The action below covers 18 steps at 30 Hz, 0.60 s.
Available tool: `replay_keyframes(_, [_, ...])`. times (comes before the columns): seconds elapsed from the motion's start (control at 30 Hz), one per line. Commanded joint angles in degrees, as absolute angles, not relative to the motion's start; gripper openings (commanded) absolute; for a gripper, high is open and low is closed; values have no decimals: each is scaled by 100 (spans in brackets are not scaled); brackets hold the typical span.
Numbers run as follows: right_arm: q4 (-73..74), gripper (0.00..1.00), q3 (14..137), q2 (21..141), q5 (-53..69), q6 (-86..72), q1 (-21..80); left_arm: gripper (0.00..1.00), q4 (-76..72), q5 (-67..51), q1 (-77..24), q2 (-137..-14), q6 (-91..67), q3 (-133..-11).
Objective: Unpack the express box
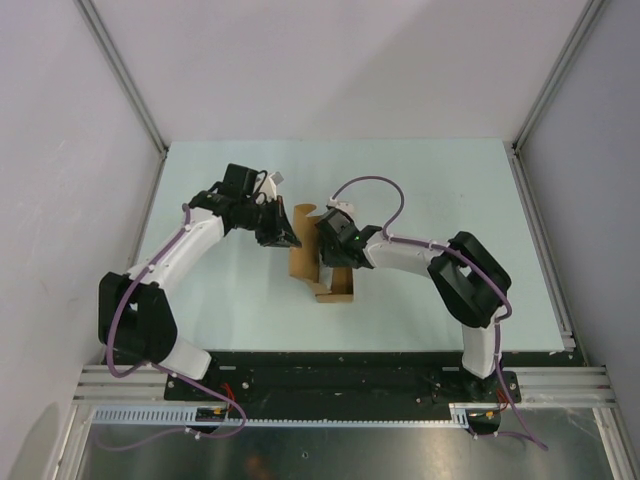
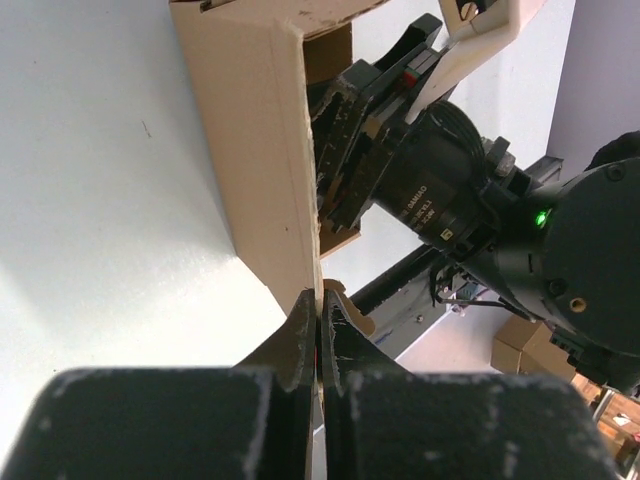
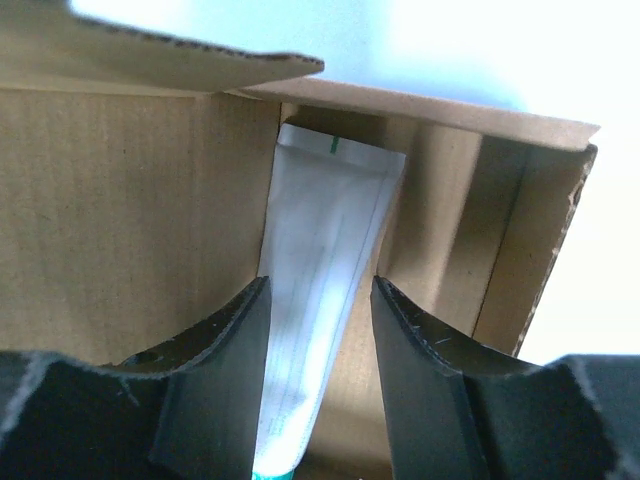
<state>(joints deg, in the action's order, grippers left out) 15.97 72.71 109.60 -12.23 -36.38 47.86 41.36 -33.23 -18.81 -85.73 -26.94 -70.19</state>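
Note:
The express box (image 1: pixel 303 262) is a brown cardboard box lying open mid-table between the two arms. My left gripper (image 2: pixel 319 310) is shut on the thin edge of the box's flap (image 2: pixel 250 130), holding it from the left side (image 1: pixel 290 238). My right gripper (image 1: pixel 322 243) reaches into the box's open mouth. In the right wrist view a white tube (image 3: pixel 325 210) with a green end (image 3: pixel 270 474) lies inside against the cardboard wall (image 3: pixel 130 200). The right gripper (image 3: pixel 320 290) straddles the tube with its fingers apart; a gap shows beside the right finger (image 3: pixel 420 350).
The pale green table (image 1: pixel 450 190) is walled by white panels with metal posts at the back corners (image 1: pixel 160 148). A black rail (image 1: pixel 340 372) carries both arm bases along the near edge. Beyond the table, brown cartons (image 2: pixel 520 345) show in the left wrist view.

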Motion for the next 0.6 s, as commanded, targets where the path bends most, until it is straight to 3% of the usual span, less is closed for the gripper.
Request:
replay_keyframes(0.0, [1810,49,7532,11258,-1643,-3437,4790,0,4219,-3410,-1872,-8640,-2628,-7110])
replay_keyframes(0.2, [1811,53,7585,11443,-1845,-3296,4869,0,4228,-3445,-1872,-8692,-2654,-7119])
replay_keyframes(0.33, [1802,40,7603,11487,-1855,-3270,4913,0,4219,-3428,-1872,-8692,-2646,-7154])
replay_keyframes(0.57, [1802,29,7603,11207,-1881,-3305,4913,1,4228,-3278,-1863,-8763,-2646,-7172])
